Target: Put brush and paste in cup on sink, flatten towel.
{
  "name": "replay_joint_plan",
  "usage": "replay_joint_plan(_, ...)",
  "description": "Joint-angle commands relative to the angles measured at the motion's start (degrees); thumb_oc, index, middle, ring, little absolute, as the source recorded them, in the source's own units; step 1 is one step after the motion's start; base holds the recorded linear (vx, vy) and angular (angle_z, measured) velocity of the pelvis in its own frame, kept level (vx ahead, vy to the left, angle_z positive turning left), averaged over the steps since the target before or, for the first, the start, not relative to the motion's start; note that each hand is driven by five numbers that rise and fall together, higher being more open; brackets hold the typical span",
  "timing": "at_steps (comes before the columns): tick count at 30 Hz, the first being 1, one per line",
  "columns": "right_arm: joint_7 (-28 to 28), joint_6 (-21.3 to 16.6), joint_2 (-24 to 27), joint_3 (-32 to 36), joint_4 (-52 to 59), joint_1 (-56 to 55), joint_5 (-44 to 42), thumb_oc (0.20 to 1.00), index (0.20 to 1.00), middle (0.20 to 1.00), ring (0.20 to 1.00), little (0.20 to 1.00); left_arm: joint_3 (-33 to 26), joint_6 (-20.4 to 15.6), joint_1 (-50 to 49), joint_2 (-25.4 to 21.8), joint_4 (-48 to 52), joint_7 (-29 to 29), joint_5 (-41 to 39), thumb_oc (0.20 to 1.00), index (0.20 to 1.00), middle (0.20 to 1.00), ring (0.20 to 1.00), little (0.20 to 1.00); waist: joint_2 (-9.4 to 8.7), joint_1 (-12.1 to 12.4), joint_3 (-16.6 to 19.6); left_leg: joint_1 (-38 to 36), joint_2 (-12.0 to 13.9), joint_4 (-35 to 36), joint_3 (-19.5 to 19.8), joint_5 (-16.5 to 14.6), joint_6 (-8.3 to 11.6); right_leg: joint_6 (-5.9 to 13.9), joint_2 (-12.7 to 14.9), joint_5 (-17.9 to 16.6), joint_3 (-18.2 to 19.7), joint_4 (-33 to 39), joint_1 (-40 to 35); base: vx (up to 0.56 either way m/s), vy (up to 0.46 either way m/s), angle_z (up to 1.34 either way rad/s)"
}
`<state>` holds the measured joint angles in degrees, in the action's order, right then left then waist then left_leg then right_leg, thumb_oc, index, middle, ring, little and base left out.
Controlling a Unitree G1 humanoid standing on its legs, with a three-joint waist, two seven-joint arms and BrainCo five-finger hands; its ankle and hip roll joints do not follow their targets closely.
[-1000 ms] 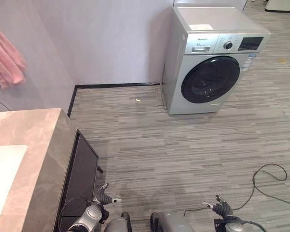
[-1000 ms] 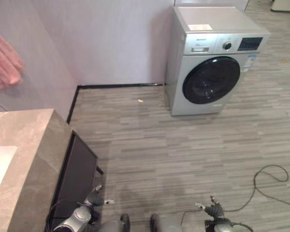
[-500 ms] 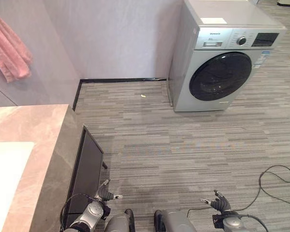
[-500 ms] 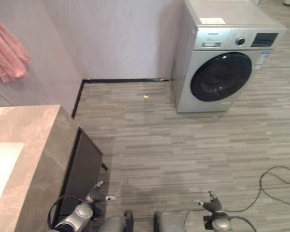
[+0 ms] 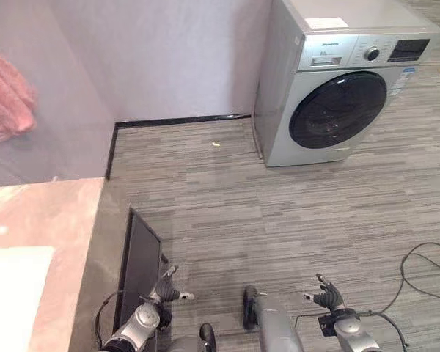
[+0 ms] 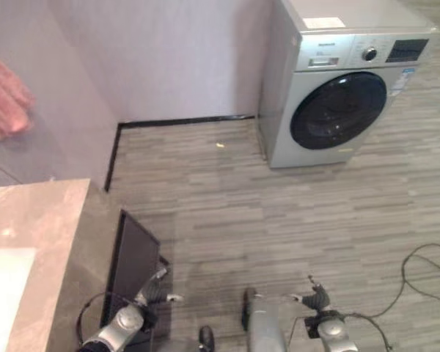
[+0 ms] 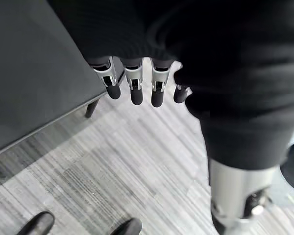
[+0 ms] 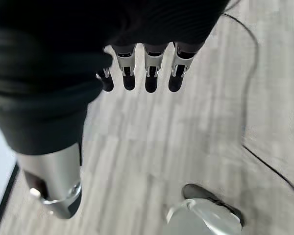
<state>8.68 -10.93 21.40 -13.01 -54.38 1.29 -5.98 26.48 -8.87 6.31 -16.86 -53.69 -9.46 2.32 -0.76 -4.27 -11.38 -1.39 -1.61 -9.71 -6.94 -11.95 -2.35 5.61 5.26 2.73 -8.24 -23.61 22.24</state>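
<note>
A pink towel hangs on the wall at the far left. Below it the pink marble counter holds a white sink basin at the left edge. My left hand hangs low beside the counter's dark side panel, fingers straight and holding nothing. My right hand hangs low over the floor on the other side, its fingers also straight and empty.
A silver washing machine with a dark round door stands against the back wall at the right. A dark cabinet panel runs down the counter's side. A small yellow scrap lies on the grey plank floor.
The whole picture has shifted, so the camera has moved; the counter now sits lower in the frame. Both hands still hang open at my sides.
</note>
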Motion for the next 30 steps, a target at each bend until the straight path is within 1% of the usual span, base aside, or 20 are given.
replay_joint_plan(1,0.9,-1.3,2.2,0.5,1.2,1.1,-5.0,1.000,1.000,1.000,1.000,1.000,-2.2,-0.3,3.0,0.2,-1.0,-1.6,-0.3,1.000,1.000,1.000,1.000,1.000,-1.07,0.1,2.4,-1.1,-1.3,-5.7,3.3,1.0,0.17,-0.03,-4.2,-2.2,2.9,2.8,-5.6,0.35,-0.323,0.53)
replay_joint_plan(2,0.6,-1.8,1.7,1.8,3.8,-1.4,-7.2,1.000,1.000,1.000,1.000,1.000,-3.6,0.4,3.1,2.0,-3.0,-2.2,-2.6,1.000,1.000,1.000,1.000,1.000,-1.37,0.1,3.3,1.9,1.3,-15.3,3.3,8.2,3.40,-2.09,-5.3,-1.3,1.2,6.3,-10.0,0.33,-0.367,0.52)
replay_joint_plan(3,0.9,-2.0,2.0,2.3,6.7,-2.9,-7.4,1.000,1.000,1.000,1.000,1.000,-3.8,0.4,3.2,2.5,-2.1,-1.9,-4.6,1.000,1.000,1.000,1.000,1.000,-1.93,-0.2,2.8,5.1,2.9,-23.2,2.5,12.3,4.77,-3.13,-5.2,-1.2,0.4,7.0,-11.4,0.33,-0.367,0.55)
replay_joint_plan(5,1.4,-1.8,2.6,2.1,8.6,-3.5,-7.6,1.000,1.000,1.000,1.000,1.000,-3.2,0.3,4.2,2.6,-1.0,-2.3,-5.6,1.000,1.000,1.000,1.000,1.000,-3.19,0.1,1.4,10.3,4.6,-29.3,0.2,14.6,5.43,-4.54,-4.3,-0.3,-0.6,8.7,-13.8,0.18,-0.258,0.59)
replay_joint_plan(6,1.4,-1.6,2.7,1.6,8.8,-3.4,-7.2,1.000,1.000,1.000,1.000,1.000,-2.8,0.2,5.1,2.9,-0.6,-2.4,-6.0,1.000,1.000,1.000,1.000,1.000,-3.34,0.6,0.9,12.5,5.0,-29.0,-1.0,14.1,5.29,-4.80,-4.2,0.2,-1.0,9.5,-15.1,0.26,-0.254,0.51)
replay_joint_plan(8,1.7,-1.0,3.1,0.8,9.6,-3.4,-5.4,1.000,1.000,1.000,1.000,1.000,-2.9,0.8,5.6,2.9,-0.4,-3.2,-5.1,1.000,1.000,1.000,1.000,1.000,-3.19,2.1,0.3,17.6,4.5,-24.6,-3.5,12.0,4.83,-4.30,-4.2,1.5,-1.5,10.8,-18.1,0.28,-0.108,0.38)
replay_joint_plan(10,1.9,-0.8,3.1,0.8,9.6,-3.4,-4.4,1.000,1.000,1.000,1.000,1.000,-3.7,0.8,5.6,2.9,-0.8,-3.9,-5.1,1.000,1.000,1.000,1.000,1.000,-3.04,3.1,0.9,20.3,5.8,-16.1,-6.0,12.8,4.25,-3.56,-4.6,2.5,-2.0,12.2,-20.3,0.36,-0.043,0.29)
replay_joint_plan(12,2.4,-0.8,3.4,0.9,8.5,-3.1,-3.0,1.000,1.000,1.000,1.000,1.000,-4.1,0.8,5.7,2.8,-1.5,-4.2,-4.0,1.000,1.000,1.000,1.000,1.000,-1.64,4.0,1.4,21.2,8.7,-0.4,-10.6,18.8,6.27,-2.42,-5.8,5.6,-1.8,13.1,-24.9,0.63,0.066,0.03)
replay_joint_plan(14,2.3,-0.4,3.7,0.6,8.6,-2.7,-1.6,1.000,1.000,1.000,1.000,1.000,-4.8,0.9,5.5,2.3,-1.2,-4.0,-4.3,1.000,1.000,1.000,1.000,1.000,-1.53,4.6,1.8,20.4,10.2,2.0,-13.1,21.9,6.04,-2.35,-5.8,6.2,-1.8,12.2,-26.8,0.54,0.078,-0.06)
replay_joint_plan(16,1.5,0.0,3.0,-0.2,7.9,-2.3,-0.9,1.000,1.000,1.000,1.000,1.000,-5.4,0.7,4.4,1.5,-0.9,-3.6,-4.9,1.000,1.000,1.000,1.000,1.000,-2.07,5.0,3.1,19.3,8.2,0.0,-9.7,19.3,4.23,-1.16,-4.5,6.8,-0.5,10.3,-27.5,0.46,0.123,-0.27)
replay_joint_plan(17,1.2,-0.1,2.5,-0.4,6.6,-1.7,-0.7,1.000,1.000,1.000,1.000,1.000,-5.7,0.7,4.1,1.5,-1.0,-3.5,-4.8,1.000,1.000,1.000,1.000,1.000,-2.64,5.7,3.7,19.2,5.8,-1.4,-7.9,17.8,2.95,-0.18,-3.4,5.1,0.4,7.7,-27.6,0.30,0.113,-0.39)
replay_joint_plan(20,0.7,-0.1,1.8,-0.3,6.5,-1.7,-1.0,1.000,1.000,1.000,1.000,1.000,-6.0,0.7,3.7,1.2,-0.8,-3.6,-4.7,1.000,1.000,1.000,1.000,1.000,-3.35,5.8,4.2,18.8,4.8,-2.1,-8.7,16.2,1.61,1.36,-2.1,1.1,0.9,3.2,-27.0,0.31,0.169,-0.41)
replay_joint_plan(21,0.6,0.1,0.9,-0.1,5.4,-1.6,-0.8,1.000,1.000,1.000,1.000,1.000,-5.8,0.9,3.2,0.7,-0.2,-3.3,-4.0,1.000,1.000,1.000,1.000,1.000,-4.05,5.8,4.7,16.4,2.3,-3.0,-9.8,13.1,-0.77,3.89,0.8,-7.3,1.3,-4.5,-25.5,0.39,0.269,-0.58)
replay_joint_plan(22,0.5,0.3,0.6,-0.2,5.2,-1.8,-0.6,1.000,1.000,1.000,1.000,1.000,-5.5,1.1,3.2,0.6,0.1,-3.0,-3.7,1.000,1.000,1.000,1.000,1.000,-3.75,5.8,4.8,14.9,1.3,-2.6,-9.7,12.3,-1.78,4.06,2.0,-11.3,1.6,-9.3,-24.3,0.40,0.270,-0.45)
replay_joint_plan(23,0.5,0.3,0.6,-0.2,5.2,-1.8,-0.6,1.000,1.000,1.000,1.000,1.000,-5.5,1.1,3.2,0.6,0.1,-3.0,-3.7,1.000,1.000,1.000,1.000,1.000,-3.80,5.8,4.8,14.9,1.3,-2.6,-9.8,12.3,-1.81,4.09,2.0,-11.3,1.7,-9.4,-24.2,0.37,0.295,-0.14)
replay_joint_plan(24,0.3,0.7,0.3,-0.1,5.5,-2.0,-0.4,1.000,1.000,1.000,1.000,1.000,-4.7,1.2,3.3,0.0,1.6,-2.6,-2.8,1.000,1.000,1.000,1.000,1.000,-2.54,4.6,3.6,11.3,-0.1,-1.6,-8.0,11.0,-3.37,3.82,2.7,-15.9,2.3,-18.1,-19.6,0.38,0.269,0.10)
replay_joint_plan(27,0.5,0.4,0.1,-0.2,5.3,-1.9,-0.5,1.000,1.000,1.000,1.000,1.000,-4.0,1.4,3.1,-0.5,2.5,-2.4,-1.7,1.000,1.000,1.000,1.000,1.000,-1.07,3.7,3.2,8.8,-0.8,-0.3,-5.5,9.9,-4.13,3.21,-0.3,-13.2,3.7,-22.0,-14.6,0.36,0.153,0.66)
replay_joint_plan(28,-0.4,0.1,0.1,-0.9,6.7,-2.4,-0.3,1.000,1.000,1.000,1.000,1.000,-4.5,1.2,3.8,-0.8,2.2,-3.2,-1.9,1.000,1.000,1.000,1.000,1.000,-0.89,2.3,2.1,5.1,-1.9,1.7,-3.9,8.9,-3.80,1.86,1.1,-8.6,2.2,-18.2,-9.5,0.36,0.064,0.80)
replay_joint_plan(29,-0.9,0.0,0.2,-1.5,7.0,-2.3,0.1,1.000,1.000,1.000,1.000,1.000,-4.6,1.2,4.2,-0.7,1.5,-3.3,-2.1,1.000,1.000,1.000,1.000,1.000,-0.70,1.9,2.0,3.9,-1.8,2.1,-3.5,8.3,-3.34,1.13,2.6,-6.8,0.0,-14.5,-8.5,0.49,0.017,0.72)
replay_joint_plan(30,-1.1,0.1,0.5,-2.0,7.3,-2.3,0.6,1.000,1.000,1.000,1.000,1.000,-4.7,1.2,4.6,-0.6,1.0,-3.2,-2.3,1.000,1.000,1.000,1.000,1.000,-0.77,1.3,1.7,2.9,-2.2,2.2,-1.9,7.7,-2.77,0.80,1.9,-5.2,0.5,-11.0,-6.7,0.41,-0.126,0.79)
